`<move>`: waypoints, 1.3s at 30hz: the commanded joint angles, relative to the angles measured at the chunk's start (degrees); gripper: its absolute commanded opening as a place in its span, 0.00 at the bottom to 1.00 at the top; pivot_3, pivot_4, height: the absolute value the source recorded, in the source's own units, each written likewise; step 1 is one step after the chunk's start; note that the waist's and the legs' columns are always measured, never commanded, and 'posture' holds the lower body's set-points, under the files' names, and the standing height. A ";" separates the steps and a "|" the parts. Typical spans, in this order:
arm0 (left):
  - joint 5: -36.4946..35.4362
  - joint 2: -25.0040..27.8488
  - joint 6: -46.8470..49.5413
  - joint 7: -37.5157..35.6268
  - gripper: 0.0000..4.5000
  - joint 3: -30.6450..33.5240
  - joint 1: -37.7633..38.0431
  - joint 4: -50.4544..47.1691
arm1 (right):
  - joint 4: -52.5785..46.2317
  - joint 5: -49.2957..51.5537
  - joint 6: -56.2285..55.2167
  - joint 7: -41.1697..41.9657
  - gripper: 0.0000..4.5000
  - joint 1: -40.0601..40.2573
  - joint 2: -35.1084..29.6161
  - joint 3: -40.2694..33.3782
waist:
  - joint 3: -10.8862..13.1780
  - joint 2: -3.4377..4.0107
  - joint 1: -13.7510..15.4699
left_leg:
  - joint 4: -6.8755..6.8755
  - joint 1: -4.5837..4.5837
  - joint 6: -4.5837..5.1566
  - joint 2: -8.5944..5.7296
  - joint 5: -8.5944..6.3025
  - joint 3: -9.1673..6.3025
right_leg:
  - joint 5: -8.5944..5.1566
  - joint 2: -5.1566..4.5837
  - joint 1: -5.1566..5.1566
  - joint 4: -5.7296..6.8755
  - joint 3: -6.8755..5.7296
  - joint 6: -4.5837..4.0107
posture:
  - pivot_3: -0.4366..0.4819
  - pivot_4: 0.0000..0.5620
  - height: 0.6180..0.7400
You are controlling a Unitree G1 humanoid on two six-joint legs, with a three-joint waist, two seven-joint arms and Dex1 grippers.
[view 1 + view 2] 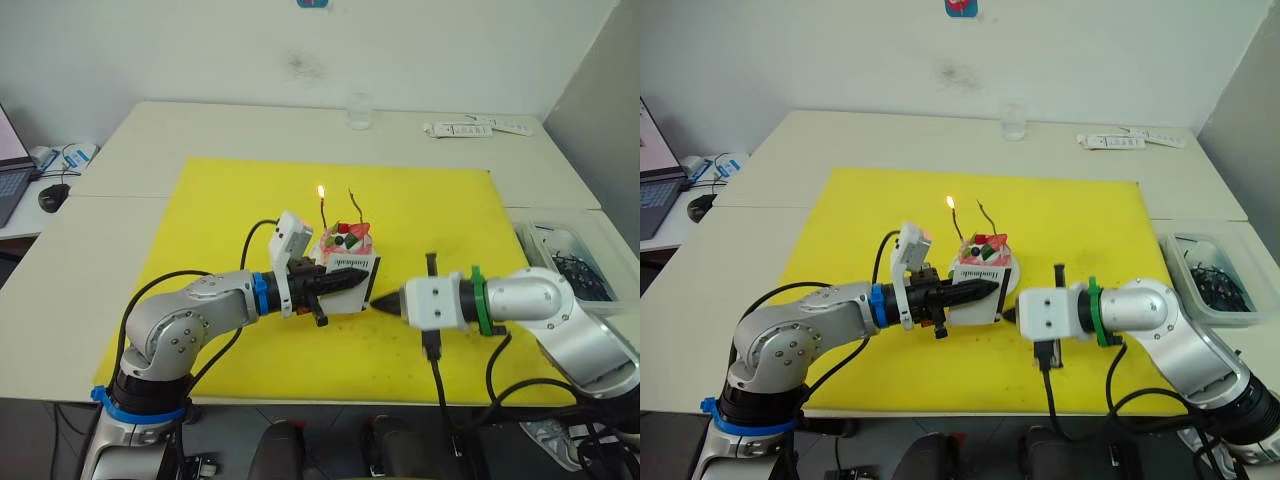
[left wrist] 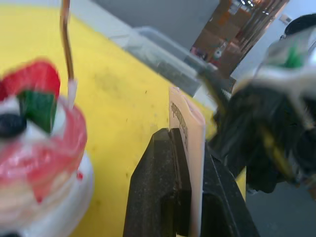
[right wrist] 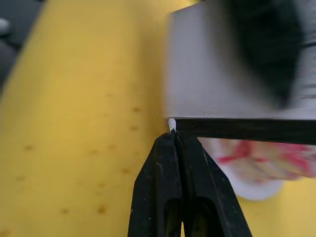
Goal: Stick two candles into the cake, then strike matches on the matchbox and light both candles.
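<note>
On the yellow mat, head views show the cake with one candle lit, one unlit. Left wrist view: the left gripper clamps the light, stiff matchbox by its faces. Right wrist view: the right gripper pinches a thin, snappable match at the striking strip.

The match's shaft is hidden inside the pinched right gripper, only its pale tip showing against the blurred matchbox, whose script stays unreadable, while the cake is smeared and cut off at the left wrist view's edge.
</note>
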 commanded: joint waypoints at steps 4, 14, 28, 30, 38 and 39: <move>-3.55 4.47 1.45 -0.83 0.00 6.47 -1.08 -1.65 | -4.93 4.42 3.04 0.45 0.01 -1.02 0.80 -5.13 | 0.00 0.00 -0.43 | 0.00 0.13 0.00 0.01 0.00 0.06 | 0.00 0.02 0.06 0.04 0.07 0.01 | 0.48 0.27 1.00; 0.49 5.02 1.75 1.57 0.00 1.69 6.77 -4.28 | -6.32 6.23 15.71 -7.05 0.01 -5.56 4.55 -10.39 | 0.03 -0.02 0.46 | -0.01 0.12 -0.01 0.03 0.00 0.03 | -0.01 -0.04 0.07 0.05 0.02 -0.02 | 0.48 0.27 1.00; 0.84 2.06 2.36 2.64 0.00 0.74 4.41 -2.49 | -10.10 2.68 23.28 -15.69 0.01 -5.63 7.51 -5.93 | 0.03 -0.02 0.13 | -0.01 0.08 -0.01 0.03 0.00 0.02 | 0.00 -0.03 0.04 0.03 0.02 0.00 | 0.48 0.27 1.00; 0.88 2.08 2.36 2.45 0.00 0.81 4.39 -2.51 | -9.81 2.29 23.06 -15.84 0.01 -5.72 7.61 -5.64 | 0.03 -0.02 0.10 | -0.01 0.08 -0.01 0.03 0.00 0.03 | 0.00 -0.02 0.04 0.03 0.03 0.00 | 0.48 0.27 1.00; 2.21 3.33 1.74 1.29 0.00 0.42 6.11 -3.80 | -11.09 5.83 31.22 -21.84 0.01 5.07 11.92 -14.88 | -0.02 -0.10 0.37 | -0.02 0.03 -0.01 0.04 0.00 -0.04 | 0.00 -0.03 0.06 0.01 -0.04 0.00 | 0.48 0.27 1.00; 2.20 3.40 1.75 1.23 0.00 0.45 6.40 -4.13 | -11.57 6.39 33.06 -23.36 0.01 6.73 13.59 -16.73 | -0.02 -0.10 0.35 | -0.01 0.02 -0.01 0.04 0.00 -0.01 | -0.01 -0.03 0.03 0.01 -0.01 0.01 | 0.48 0.27 1.00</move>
